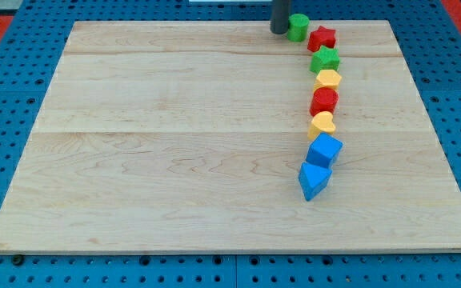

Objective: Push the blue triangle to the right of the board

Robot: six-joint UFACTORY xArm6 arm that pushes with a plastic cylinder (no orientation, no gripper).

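My tip (280, 31) at board (174, 136) top edge, touching green cylinder (298, 27); it grips nothing. Blue triangle (313, 181) at chain's bottom end, touching blue cube (325, 150).

You will find nothing to read here: no text, label, brand, number or sign shows on the wooden board (174, 144), on any of the coloured blocks, or on the blue perforated surface (6, 48) around it. The strip along the view's top is cropped too tightly, so any marking there perhaps escapes you.
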